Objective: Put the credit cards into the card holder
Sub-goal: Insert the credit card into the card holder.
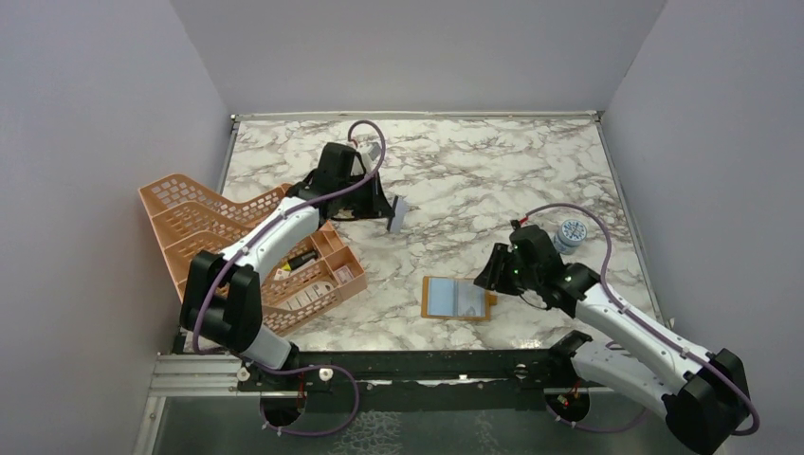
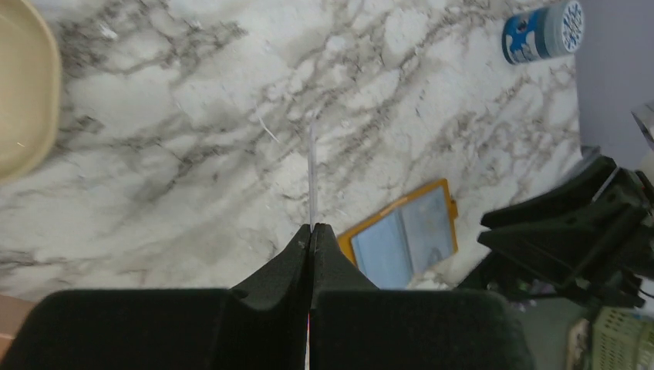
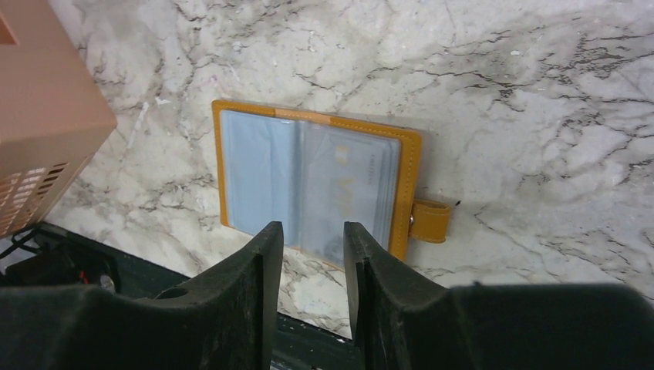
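Observation:
The card holder point(image 1: 458, 298) lies open on the marble table near the front edge, mustard-orange rim, pale grey-blue pockets up; it also shows in the right wrist view point(image 3: 312, 181) and the left wrist view point(image 2: 402, 235). A card seems to sit in its right pocket. My left gripper point(image 1: 389, 214) is shut on a pale credit card point(image 1: 398, 213), held up off the table behind the holder; in the left wrist view the card point(image 2: 312, 173) shows edge-on above the closed gripper point(image 2: 311, 228). My right gripper point(image 3: 311, 231) is open and empty, just right of the holder.
A peach lattice rack point(image 1: 256, 251) with small items stands at the left. A blue-white round container point(image 1: 571, 233) sits at the right, behind the right arm. A tan curved shape shows at the left wrist view's edge. The table's black front rail point(image 1: 417, 365) is close to the holder.

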